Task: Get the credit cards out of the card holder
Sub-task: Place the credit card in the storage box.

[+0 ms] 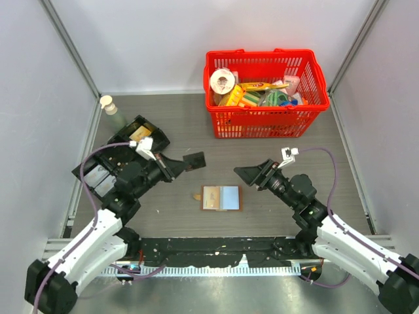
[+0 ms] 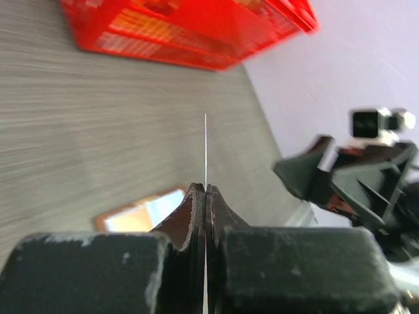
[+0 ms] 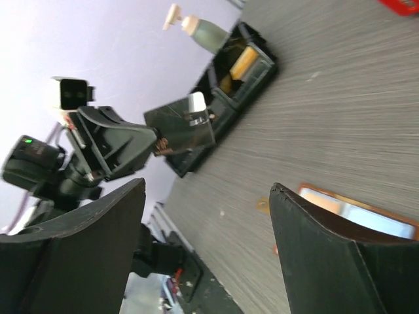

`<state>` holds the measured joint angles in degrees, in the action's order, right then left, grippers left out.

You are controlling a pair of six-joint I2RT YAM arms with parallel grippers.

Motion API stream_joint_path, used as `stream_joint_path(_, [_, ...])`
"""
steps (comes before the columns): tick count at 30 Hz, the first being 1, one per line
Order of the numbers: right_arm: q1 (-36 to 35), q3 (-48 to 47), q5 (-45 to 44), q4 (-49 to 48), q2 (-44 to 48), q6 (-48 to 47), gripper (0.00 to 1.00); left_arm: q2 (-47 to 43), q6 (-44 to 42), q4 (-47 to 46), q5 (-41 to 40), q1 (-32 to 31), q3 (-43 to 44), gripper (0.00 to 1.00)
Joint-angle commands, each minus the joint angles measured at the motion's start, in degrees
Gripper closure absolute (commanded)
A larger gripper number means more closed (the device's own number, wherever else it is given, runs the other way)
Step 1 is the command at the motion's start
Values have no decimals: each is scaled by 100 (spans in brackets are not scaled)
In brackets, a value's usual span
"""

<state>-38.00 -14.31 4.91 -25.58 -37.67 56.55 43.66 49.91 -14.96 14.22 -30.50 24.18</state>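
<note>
Top view: a grey wood-grain counter (image 1: pixel 163 118) walled by pale panels (image 1: pixel 163 39); the card holder (image 1: pixel 220 197) lies open between the 2 arms. Left wrist: the left jaws pinch 1 thin card (image 2: pixel 205 140). Right wrist: the right jaws stand spread wide.

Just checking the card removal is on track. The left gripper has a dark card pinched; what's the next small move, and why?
Probably move the left gripper and its dark card left to the black tray, then open. Its jaws are shut on the card, clear of the open card holder, and the right gripper is open and empty, so only the left can place it.
</note>
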Motion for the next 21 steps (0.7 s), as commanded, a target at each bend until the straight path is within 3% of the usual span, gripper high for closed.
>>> stream_joint_path(1, [29,-695,-473,1730,330,-1049,19,-480,-482,1371,-463,876,297,100])
stream_joint_path(8, [21,-837,-667,2523,524,-1621,19,-824,-833,2672,-1076,2872,560,100])
stream_joint_path(12, [29,-784,-579,2708,585,-1744,19,-552,-1211,2973,-2158,3023,807,100])
stream_joint_path(21, [29,-749,-473,2998,954,-2131,19,818,-1116,2964,-2495,3735,1387,100])
